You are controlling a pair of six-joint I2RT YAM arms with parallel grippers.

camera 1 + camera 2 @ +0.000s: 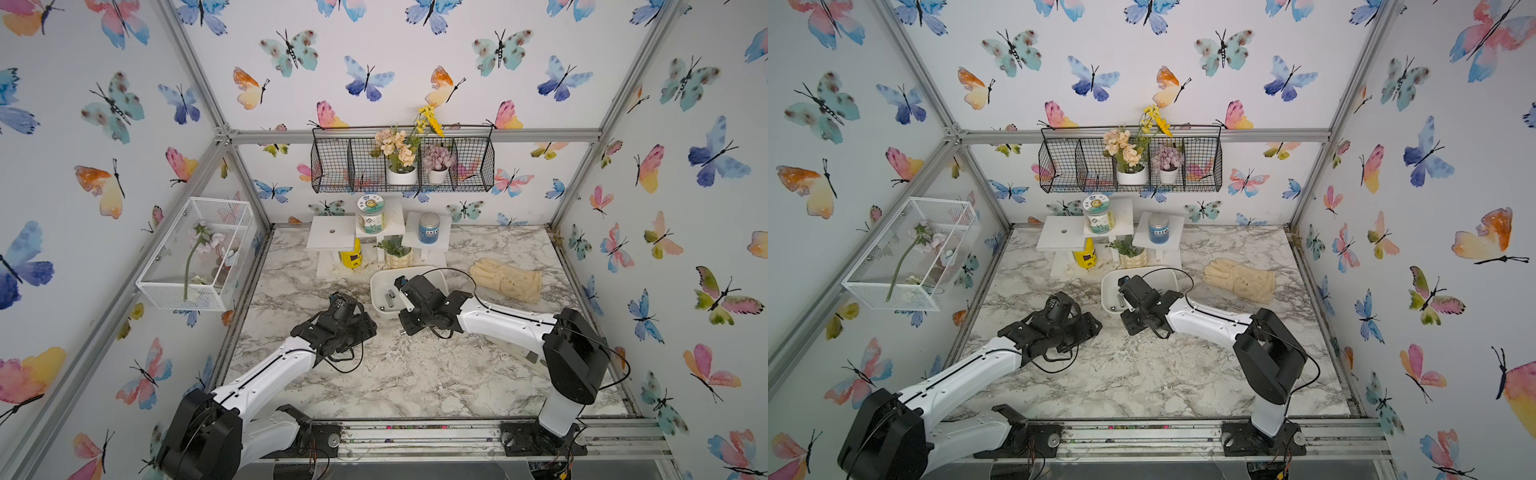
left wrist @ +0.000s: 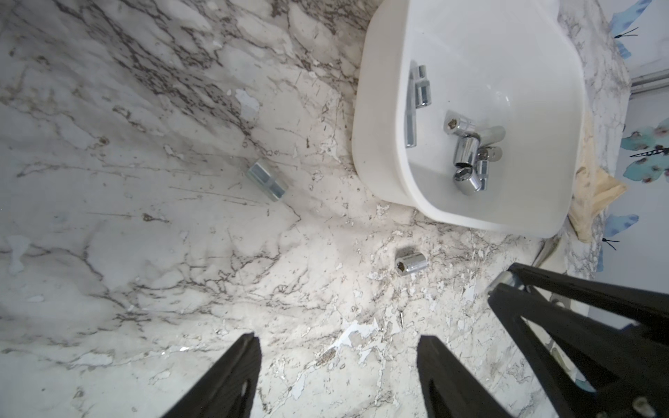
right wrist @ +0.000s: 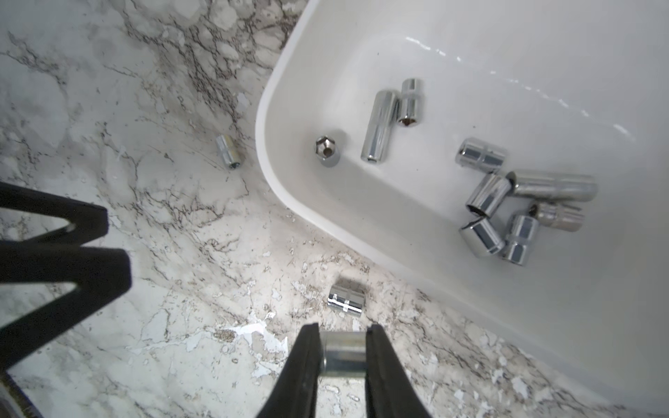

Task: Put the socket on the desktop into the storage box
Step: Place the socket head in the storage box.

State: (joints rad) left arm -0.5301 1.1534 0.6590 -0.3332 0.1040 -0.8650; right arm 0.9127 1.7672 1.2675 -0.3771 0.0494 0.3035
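Note:
In the right wrist view my right gripper (image 3: pixel 343 331) is shut on a chrome socket (image 3: pixel 344 353), just above the marble desktop (image 3: pixel 163 289). Another socket (image 3: pixel 346 296) lies on the desktop just ahead of it, beside the storage box (image 3: pixel 289 202). A third one (image 3: pixel 228 151) lies near the box's corner. Several sockets (image 3: pixel 488 195) rest inside the box. My left gripper (image 2: pixel 338 338) is open over bare desktop with nothing between its fingers. In its view the two loose sockets (image 2: pixel 410 263) (image 2: pixel 267 180) lie ahead. The box (image 1: pixel 380 286) (image 1: pixel 1109 286) shows in both top views.
A cream glove (image 1: pixel 507 280) lies right of the box. Behind the box stands a white stepped shelf (image 1: pixel 332 235) with jars and a small plant. A white wire basket (image 1: pixel 199 253) hangs on the left wall and a black wire basket (image 1: pixel 403 160) on the back wall.

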